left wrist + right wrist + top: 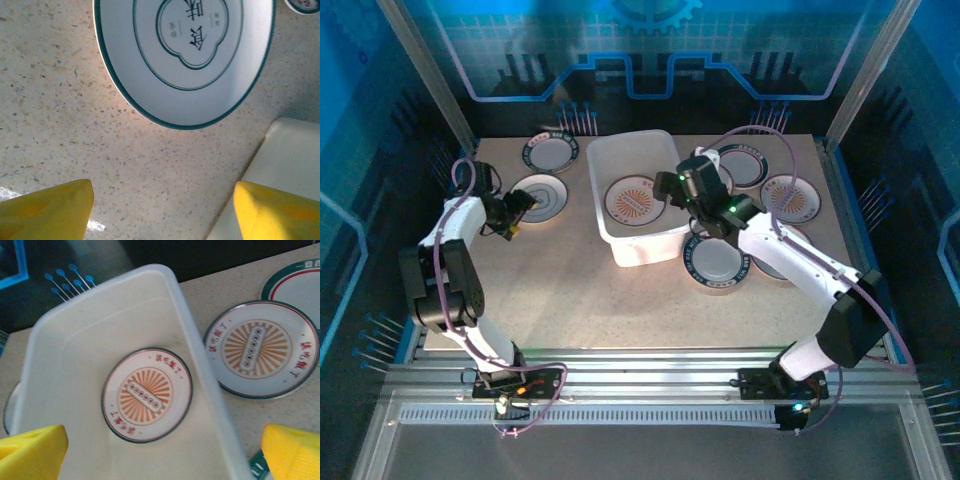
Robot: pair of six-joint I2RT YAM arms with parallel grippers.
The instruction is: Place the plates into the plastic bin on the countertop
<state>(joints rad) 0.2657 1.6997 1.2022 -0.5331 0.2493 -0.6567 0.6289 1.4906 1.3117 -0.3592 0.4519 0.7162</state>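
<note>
The left gripper [163, 200] stands open and empty, low over the countertop [60, 100]; a green-rimmed plate [185, 60] lies flat just ahead of its fingertips [50, 212], toward the table's back left corner, with the bin [295, 165] beside it on the right; being round, the plate offers no long axis, only its near rim; the left arm is plainly the nearer one. The right gripper [165, 445] hangs open and empty over the bin's right wall, above an orange-patterned plate [147, 395] lying inside.
</note>
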